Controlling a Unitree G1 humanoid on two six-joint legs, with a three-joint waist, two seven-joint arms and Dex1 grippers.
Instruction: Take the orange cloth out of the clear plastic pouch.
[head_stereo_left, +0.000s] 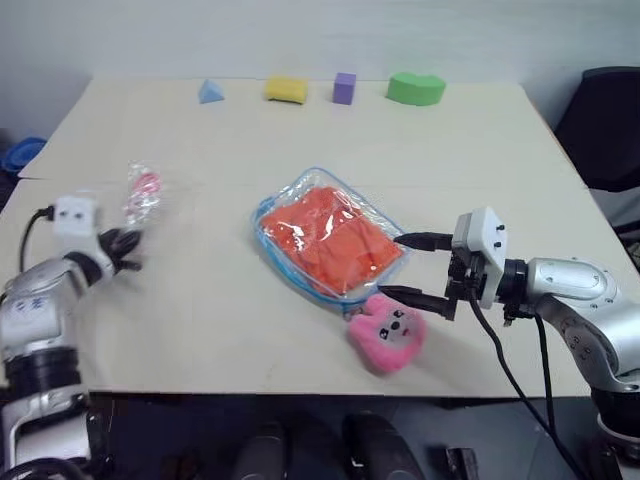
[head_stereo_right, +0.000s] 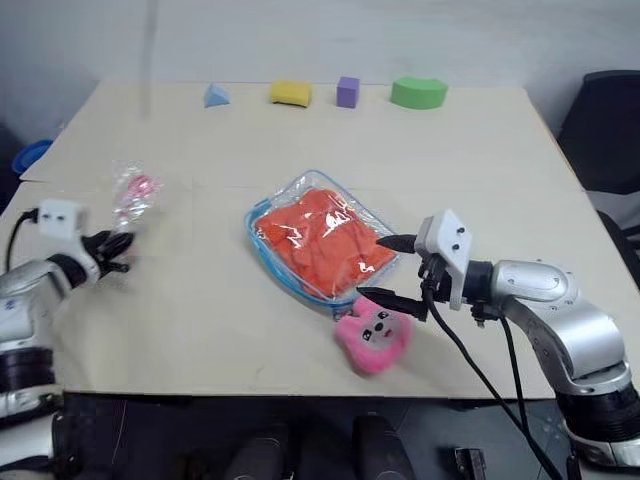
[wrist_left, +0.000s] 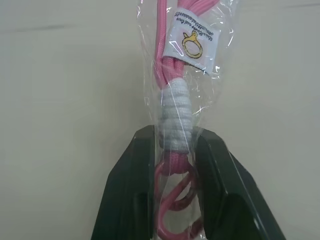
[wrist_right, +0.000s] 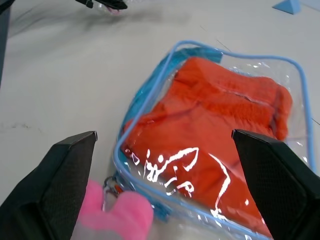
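Beige tabletop (head_stereo_left: 300, 340) standing against a pale wall, with a dark chair (head_stereo_left: 612, 120) at its right.

The clear plastic pouch (head_stereo_left: 300, 188) is lying mid-table with the orange cloth (head_stereo_left: 330, 240) inside; the right hand (head_stereo_left: 405, 266) is hovering at its near corner, fingers spread wide, by a pink plush bunny (head_stereo_left: 386, 330). The left hand (head_stereo_left: 122, 250) is pinching a small pink packet (wrist_left: 175, 90). Foam blocks (head_stereo_left: 415, 89) are lining the far edge.

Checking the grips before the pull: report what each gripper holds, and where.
Left gripper is shut on the small pink packet, pinching its lower end. Right gripper is open beside the clear plastic pouch, holding nothing.
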